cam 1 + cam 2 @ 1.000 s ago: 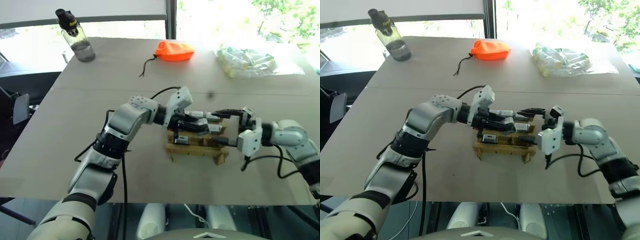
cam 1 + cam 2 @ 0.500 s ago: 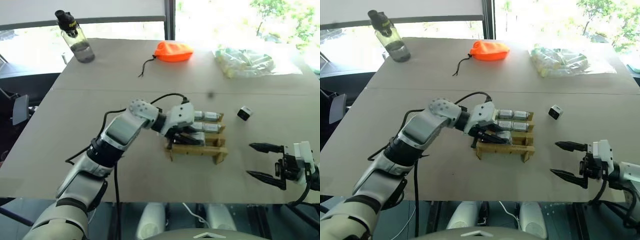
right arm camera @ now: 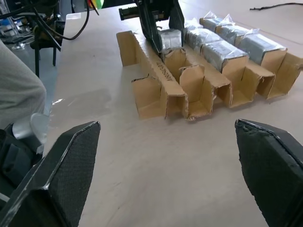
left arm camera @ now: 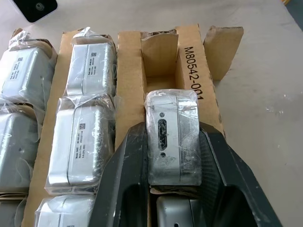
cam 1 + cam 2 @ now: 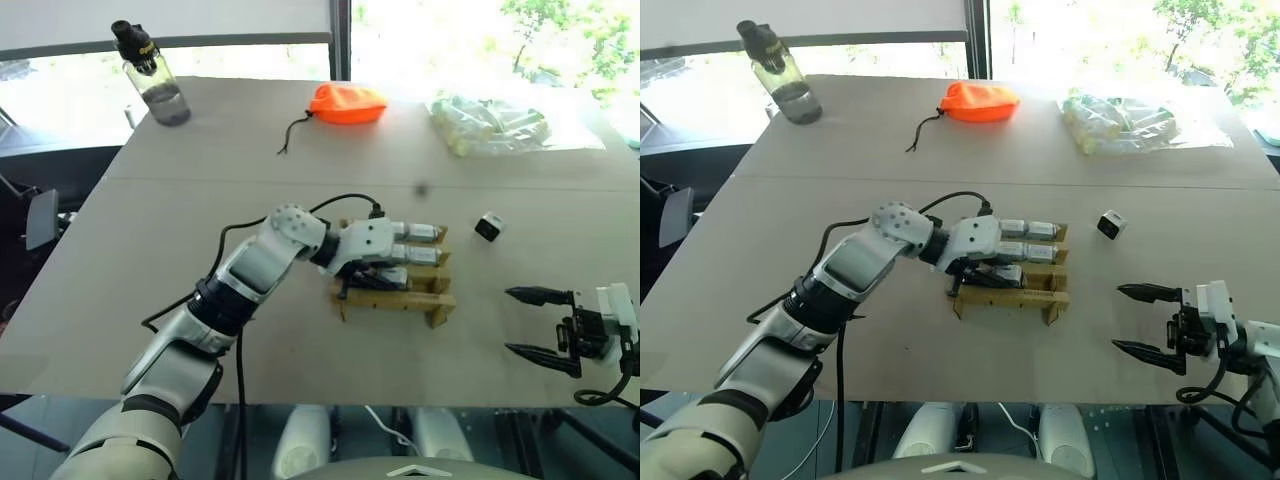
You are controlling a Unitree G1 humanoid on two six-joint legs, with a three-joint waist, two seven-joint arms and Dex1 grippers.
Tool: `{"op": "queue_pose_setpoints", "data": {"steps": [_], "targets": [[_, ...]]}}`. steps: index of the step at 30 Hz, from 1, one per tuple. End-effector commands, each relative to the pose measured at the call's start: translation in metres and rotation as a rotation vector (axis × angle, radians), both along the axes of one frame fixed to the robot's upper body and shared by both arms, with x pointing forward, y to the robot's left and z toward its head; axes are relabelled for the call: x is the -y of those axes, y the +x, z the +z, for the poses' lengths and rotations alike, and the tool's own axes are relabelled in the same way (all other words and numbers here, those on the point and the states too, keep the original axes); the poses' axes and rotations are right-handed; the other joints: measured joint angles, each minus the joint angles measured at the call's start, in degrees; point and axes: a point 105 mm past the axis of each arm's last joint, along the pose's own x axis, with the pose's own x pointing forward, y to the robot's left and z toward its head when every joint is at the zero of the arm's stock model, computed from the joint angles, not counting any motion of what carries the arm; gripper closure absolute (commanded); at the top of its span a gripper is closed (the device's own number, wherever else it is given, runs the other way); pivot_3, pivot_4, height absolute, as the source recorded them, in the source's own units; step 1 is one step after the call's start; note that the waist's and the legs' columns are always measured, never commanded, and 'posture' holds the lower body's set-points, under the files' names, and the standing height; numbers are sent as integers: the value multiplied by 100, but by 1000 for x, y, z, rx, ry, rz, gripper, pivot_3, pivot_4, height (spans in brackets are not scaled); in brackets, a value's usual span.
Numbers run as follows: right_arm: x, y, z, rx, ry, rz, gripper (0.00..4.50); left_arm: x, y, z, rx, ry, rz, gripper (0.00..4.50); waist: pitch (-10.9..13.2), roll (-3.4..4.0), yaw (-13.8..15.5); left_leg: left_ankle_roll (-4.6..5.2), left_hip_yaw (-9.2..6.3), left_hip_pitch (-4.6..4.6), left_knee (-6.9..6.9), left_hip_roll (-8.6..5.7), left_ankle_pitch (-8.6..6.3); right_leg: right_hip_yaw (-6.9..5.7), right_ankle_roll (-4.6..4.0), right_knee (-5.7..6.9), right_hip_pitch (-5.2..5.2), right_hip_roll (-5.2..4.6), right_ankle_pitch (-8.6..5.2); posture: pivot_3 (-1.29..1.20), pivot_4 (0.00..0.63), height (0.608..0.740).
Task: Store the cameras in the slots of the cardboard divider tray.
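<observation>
The cardboard divider tray (image 5: pixel 400 301) lies mid-table with several plastic-wrapped silver cameras (image 4: pixel 92 61) in its slots. My left gripper (image 4: pixel 173 135) is shut on one wrapped silver camera (image 4: pixel 170 118) that stands in a slot of the tray's near row (image 3: pixel 156 90), a black finger (image 4: pixel 123 165) on each side. One small black-faced camera (image 5: pixel 488 226) lies loose on the table to the right of the tray. My right gripper (image 5: pixel 540 325) hangs open and holds nothing, near the table's front edge, well to the right of the tray.
At the back of the table sit an orange pouch (image 5: pixel 347 102) with a black cord, a clear bottle (image 5: pixel 155 85) at far left, and a clear plastic bag of pale tubes (image 5: pixel 495 125) at far right.
My right gripper has pulled away from the tray to the right and toward the front edge, uncovering the loose camera. My left gripper has rolled and sunk a little with its camera into the near row.
</observation>
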Motion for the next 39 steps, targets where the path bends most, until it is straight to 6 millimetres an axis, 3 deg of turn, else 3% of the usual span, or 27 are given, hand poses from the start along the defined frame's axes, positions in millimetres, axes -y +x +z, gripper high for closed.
{"op": "queue_pose_setpoints", "data": {"steps": [1,2,4,6,10,12,15,20,23,28,34,39], "targets": [[0,-2,12,54,0,28,0,0,3,-1,2,24,24,3740,-1,1,1,0,0,0,1,0,0,0,0,1,0,0,0,0,150,726],[-1,-2,13,55,2,28,0,0,1,-1,-12,21,23,3740,-1,1,0,0,1,0,1,0,0,0,0,0,0,-1,0,0,150,726],[-1,-3,13,56,4,24,0,1,-2,-1,-50,13,31,2718,-1,1,0,0,0,0,1,-1,0,0,0,0,0,-1,0,0,150,726],[-1,-3,14,56,22,8,0,2,-3,0,-73,-1,40,2070,-1,1,1,0,-1,-1,1,0,0,0,0,0,0,0,0,0,150,726],[-2,-4,17,60,31,7,0,6,4,6,-70,-37,97,127,-1,2,13,0,-3,0,5,-1,0,-1,0,1,4,-2,0,0,150,726],[-1,-2,18,65,31,-7,0,6,2,15,-77,-74,94,53,-1,1,7,1,-3,0,10,-1,0,0,1,2,6,-3,0,0,150,726],[3,9,24,74,53,-79,0,7,-1,43,-97,-195,101,53,0,1,-9,1,-6,-2,10,1,0,3,1,2,4,-2,0,0,150,726],[16,49,31,-8,79,-365,0,-1,-9,75,-96,-323,110,53,-1,3,-13,-1,-3,-2,4,4,1,9,-1,4,-1,-3,0,0,150,726],[17,67,40,20,81,-417,0,-10,-18,87,-94,-380,97,53,-1,4,-12,-2,-3,-5,4,2,1,7,-1,2,-1,-4,0,0,150,726],[18,122,44,39,-70,-599,0,-44,-36,85,-123,-420,185,53,0,6,-63,-3,5,-1,0,1,1,16,0,3,-4,-6,0,0,150,726],[13,144,38,4,-112,-588,0,-63,-49,82,-107,-398,256,53,3,3,-41,-5,0,-8,-1,3,2,9,-1,-1,-7,-3,0,0,150,726],[12,150,26,-85,-159,-559,0,-73,-57,78,-104,-381,309,53,4,2,-5,-5,-1,-14,-2,-2,2,4,0,-5,-7,-11,0,0,150,726]]}}
